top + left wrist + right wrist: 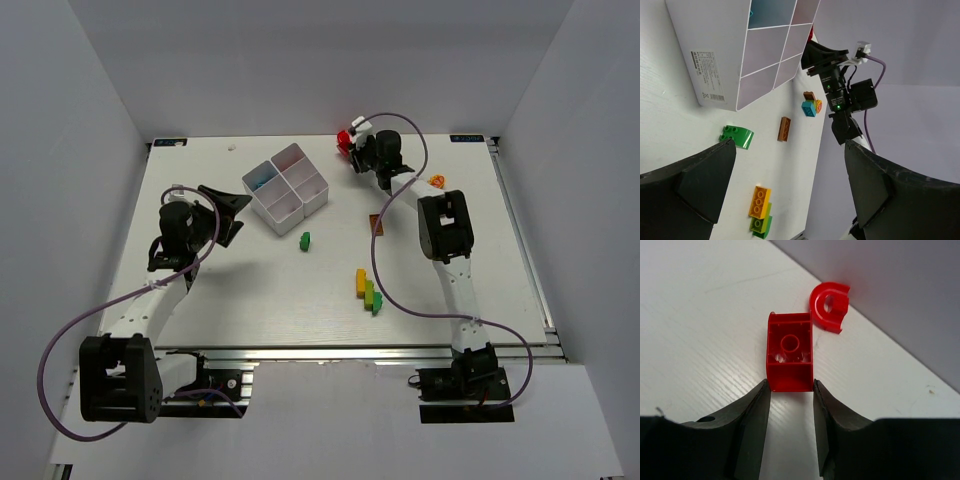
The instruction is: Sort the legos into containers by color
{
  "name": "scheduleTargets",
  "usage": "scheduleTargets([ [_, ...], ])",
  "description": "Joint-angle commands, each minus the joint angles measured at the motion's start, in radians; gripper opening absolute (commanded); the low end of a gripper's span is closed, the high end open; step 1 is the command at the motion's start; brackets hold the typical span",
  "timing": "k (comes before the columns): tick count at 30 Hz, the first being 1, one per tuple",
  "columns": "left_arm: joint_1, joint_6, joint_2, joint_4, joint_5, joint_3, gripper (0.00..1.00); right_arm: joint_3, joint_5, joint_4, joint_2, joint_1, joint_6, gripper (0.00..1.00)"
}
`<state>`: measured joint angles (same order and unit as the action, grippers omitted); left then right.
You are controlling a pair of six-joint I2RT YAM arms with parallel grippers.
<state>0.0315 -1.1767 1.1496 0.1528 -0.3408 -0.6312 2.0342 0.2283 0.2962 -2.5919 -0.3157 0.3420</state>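
At the far edge of the white tabletop (250,300), your right pincer (790,387) clamps a hollow red plastic brick (789,352); your left pincer (790,145) gapes wide.

We see wide bare table (230,290) stretch along near edge: easy passage. Just before tray (262,208) lies green brick (305,240); at tray's left, left pincer (238,215), spread wide. At far edge right pincer (790,385) clamps red brick (789,352); curved red piece (829,306) and back wall (900,285) crowd beyond.
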Motion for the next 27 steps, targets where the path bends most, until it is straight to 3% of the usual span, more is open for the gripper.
scheduleTargets([
  [1,-0.008,-0.001,-0.028,0.021,-0.015,0.007,0.98,0.038,0.028,0.119,0.073,0.007,-0.058,0.0],
  [9,-0.013,0.002,-0.01,0.008,-0.021,-0.009,0.98,0.329,-0.058,0.132,-0.094,0.009,-0.078,0.0],
  [27,-0.013,-0.015,0.045,0.05,-0.027,-0.004,0.98,0.354,-0.162,0.164,-0.2,0.018,0.109,0.0],
])
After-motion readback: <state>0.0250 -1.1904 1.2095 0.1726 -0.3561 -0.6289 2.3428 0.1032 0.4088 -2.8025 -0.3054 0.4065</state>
